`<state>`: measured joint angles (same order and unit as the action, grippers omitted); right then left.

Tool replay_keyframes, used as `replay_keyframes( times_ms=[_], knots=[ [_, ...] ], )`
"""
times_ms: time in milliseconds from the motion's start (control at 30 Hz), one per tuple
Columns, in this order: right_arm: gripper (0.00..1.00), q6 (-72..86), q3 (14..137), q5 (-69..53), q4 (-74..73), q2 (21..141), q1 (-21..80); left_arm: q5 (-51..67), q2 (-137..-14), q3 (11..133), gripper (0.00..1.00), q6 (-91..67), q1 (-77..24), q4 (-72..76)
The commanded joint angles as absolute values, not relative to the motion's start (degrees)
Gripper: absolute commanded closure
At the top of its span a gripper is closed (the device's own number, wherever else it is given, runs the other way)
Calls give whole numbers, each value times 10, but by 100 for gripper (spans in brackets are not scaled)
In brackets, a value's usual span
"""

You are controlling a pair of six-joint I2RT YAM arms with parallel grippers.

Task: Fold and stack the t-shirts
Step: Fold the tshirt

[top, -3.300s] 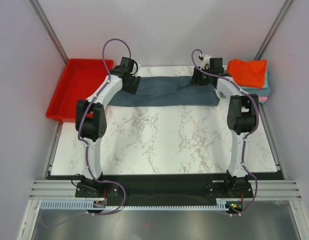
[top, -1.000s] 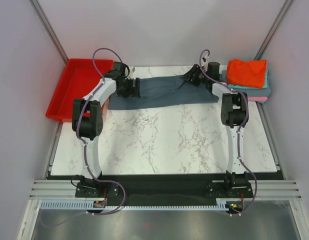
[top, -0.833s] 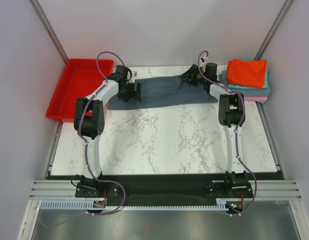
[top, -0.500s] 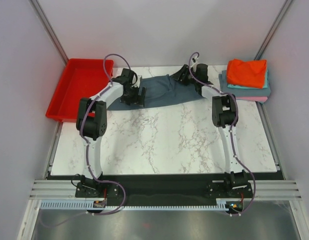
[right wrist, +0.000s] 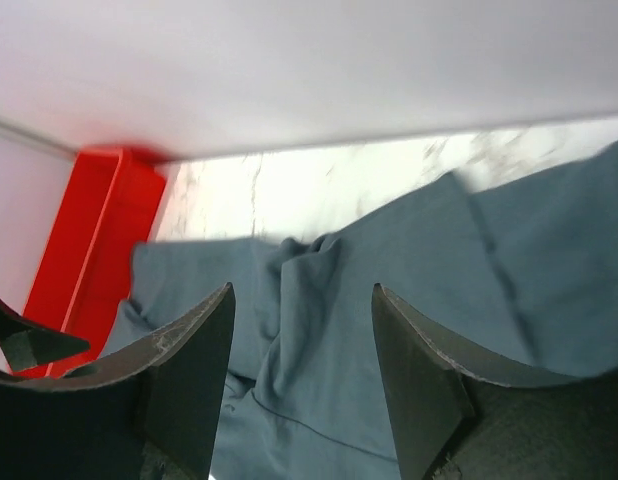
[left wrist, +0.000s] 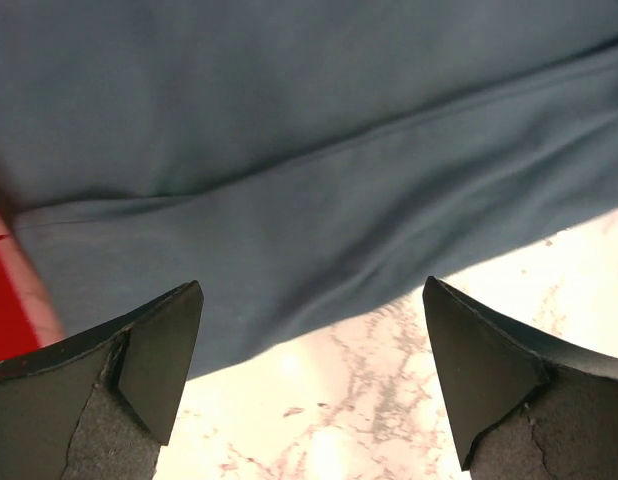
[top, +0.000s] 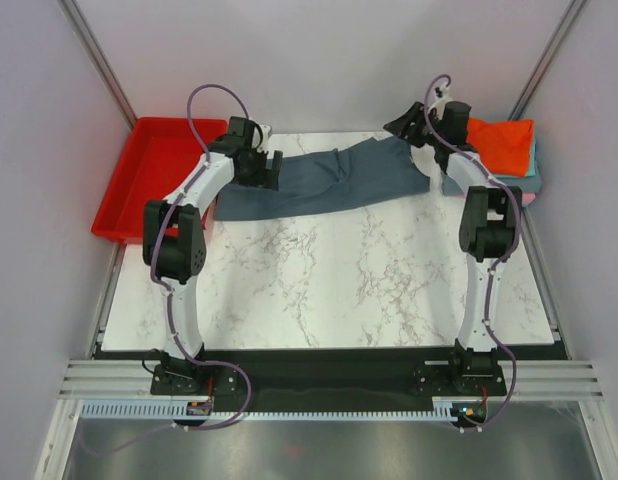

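The slate blue-grey t-shirt [top: 329, 180] lies as a long rumpled strip along the table's far edge. It shows in the left wrist view [left wrist: 289, 150] and the right wrist view [right wrist: 389, 330]. My left gripper [top: 269, 170] is open over the shirt's left near edge [left wrist: 314, 380], holding nothing. My right gripper [top: 404, 125] is open and empty above the shirt's far right end [right wrist: 304, 380], looking left along it. An orange-red folded shirt [top: 501, 143] tops a stack with a teal one [top: 524, 172] and a pink one [top: 529, 197] at the far right.
A red plastic tray [top: 159, 170] stands off the table's far left corner; it shows in the right wrist view [right wrist: 89, 220] and at the left wrist view's edge [left wrist: 1, 300]. White marble tabletop [top: 339, 280] stretches toward the arm bases. Walls close the back and sides.
My right gripper has risen and moved toward the table's far edge at the shirt's right end, near the stack. The shirt's right end now lies spread out. My left gripper shifted slightly back left.
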<state>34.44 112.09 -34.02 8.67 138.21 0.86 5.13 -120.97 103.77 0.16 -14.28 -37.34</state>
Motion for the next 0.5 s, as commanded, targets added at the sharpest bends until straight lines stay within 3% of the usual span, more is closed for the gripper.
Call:
replay_keyframes(
  times_ms=[0, 300, 467],
  knots=[
    [35, 298, 1086, -335, 69, 1314, -13, 36, -1222, 1072, 1, 20, -116, -367],
    [34, 221, 1034, -334, -32, 1306, -12, 49, -1274, 1095, 1, 25, -90, -369],
    [35, 102, 1041, -234, -121, 1317, -13, 58, -1290, 1098, 2, 25, -80, -372]
  ],
)
